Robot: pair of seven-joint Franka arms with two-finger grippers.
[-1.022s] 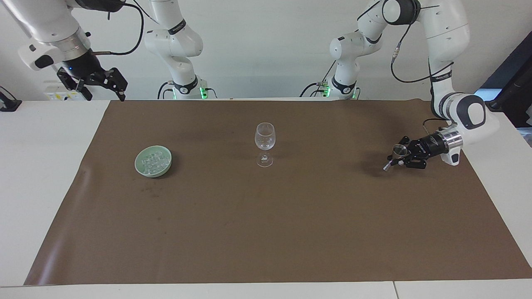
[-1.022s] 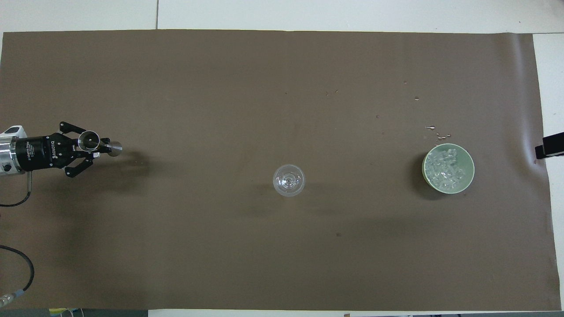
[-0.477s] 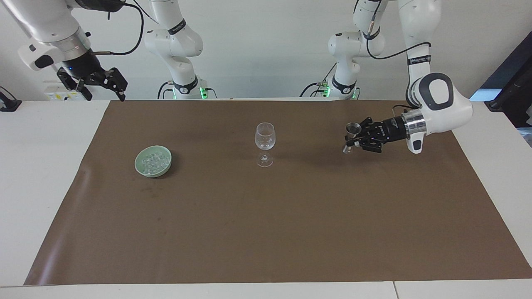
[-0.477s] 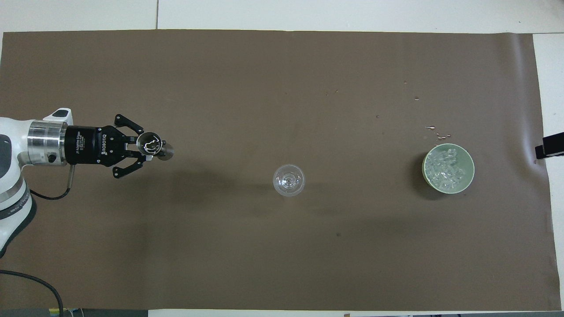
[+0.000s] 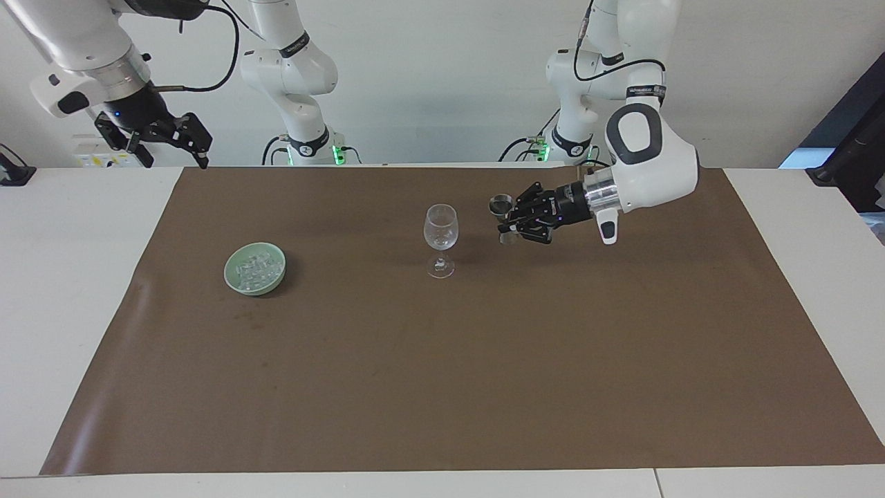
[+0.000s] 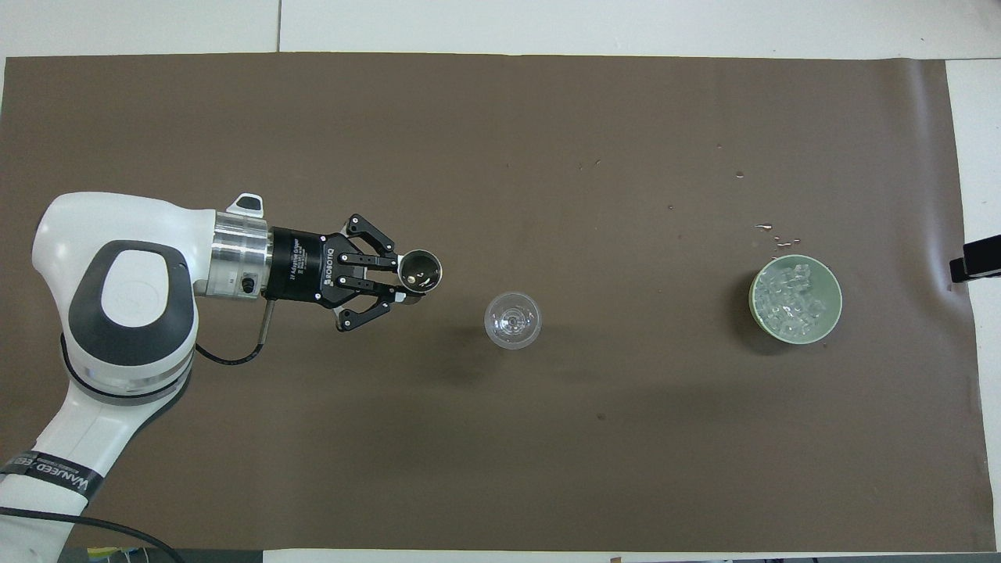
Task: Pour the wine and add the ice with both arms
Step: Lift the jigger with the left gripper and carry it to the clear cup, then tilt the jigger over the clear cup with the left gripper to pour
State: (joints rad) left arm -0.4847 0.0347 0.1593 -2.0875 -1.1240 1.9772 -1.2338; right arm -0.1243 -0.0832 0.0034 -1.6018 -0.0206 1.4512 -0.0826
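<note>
A clear stemmed glass (image 5: 440, 228) (image 6: 512, 319) stands upright at the middle of the brown mat. My left gripper (image 5: 508, 221) (image 6: 407, 285) hovers just beside it toward the left arm's end, shut on a small metal measuring cup (image 5: 500, 205) (image 6: 420, 270) held mouth up. No wine shows plainly; I cannot tell what is inside the cup. The ice (image 5: 254, 266) (image 6: 794, 295) fills a pale green bowl (image 5: 231, 277) (image 6: 755, 306) toward the right arm's end. My right gripper (image 5: 197, 142) waits open, raised by the middle of the mat's edge at the right arm's end.
The brown mat (image 5: 442, 380) (image 6: 500, 469) covers most of the white table. A few water drops (image 6: 774, 231) lie on the mat just farther from the robots than the bowl.
My left arm has carried the metal cup from the left arm's end of the mat, up and across, to just beside the glass. The right arm has not moved.
</note>
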